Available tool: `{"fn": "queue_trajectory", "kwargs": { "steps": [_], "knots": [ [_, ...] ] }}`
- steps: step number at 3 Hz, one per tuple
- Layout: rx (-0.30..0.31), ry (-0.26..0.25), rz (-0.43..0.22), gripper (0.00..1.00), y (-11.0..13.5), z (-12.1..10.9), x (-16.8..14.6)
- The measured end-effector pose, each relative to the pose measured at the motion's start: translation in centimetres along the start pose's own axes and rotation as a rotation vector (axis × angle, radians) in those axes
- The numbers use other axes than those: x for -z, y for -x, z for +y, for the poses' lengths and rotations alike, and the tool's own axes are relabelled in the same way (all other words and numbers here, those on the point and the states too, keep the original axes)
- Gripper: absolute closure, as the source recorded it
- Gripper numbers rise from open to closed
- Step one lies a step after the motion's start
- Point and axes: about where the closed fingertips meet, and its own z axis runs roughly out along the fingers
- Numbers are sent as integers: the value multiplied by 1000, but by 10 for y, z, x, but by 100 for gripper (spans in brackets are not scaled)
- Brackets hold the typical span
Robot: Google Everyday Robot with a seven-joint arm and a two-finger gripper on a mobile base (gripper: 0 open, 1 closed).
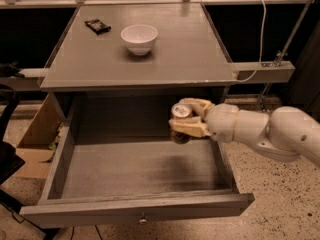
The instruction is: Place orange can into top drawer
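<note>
Claw [183, 119] pinching the orange can [180, 110], hanging over the open top drawer [140, 211], floor directly below it. Step: transport into drawer. Next, likely: lower the can to the floor beneath, then release

Gripper [187, 120] hangs over the open top drawer [125, 171], toward its right side; the arm comes in from the right. I see its fingers [192, 129] clasped around the orange can [180, 112], silver top tilted toward camera. Drawer floor lies below the gripper, the can clear of it. White bowl [139, 38] on cabinet top [190, 54], above-left of the gripper; dark packet [97, 26] further left. Drawer knob [143, 218] below-left.
</note>
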Motion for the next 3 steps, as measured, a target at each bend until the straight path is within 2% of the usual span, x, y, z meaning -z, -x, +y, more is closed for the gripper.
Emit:
{"fn": "queue_trajectory", "kwargs": {
  "steps": [1, 2, 3],
  "knots": [
    [6, 15, -4, 100, -37, 5, -23],
    [20, 27, -28, 100, -61, 6, -36],
    [17, 30, -33, 82, -66, 7, -37]
  ]
}}
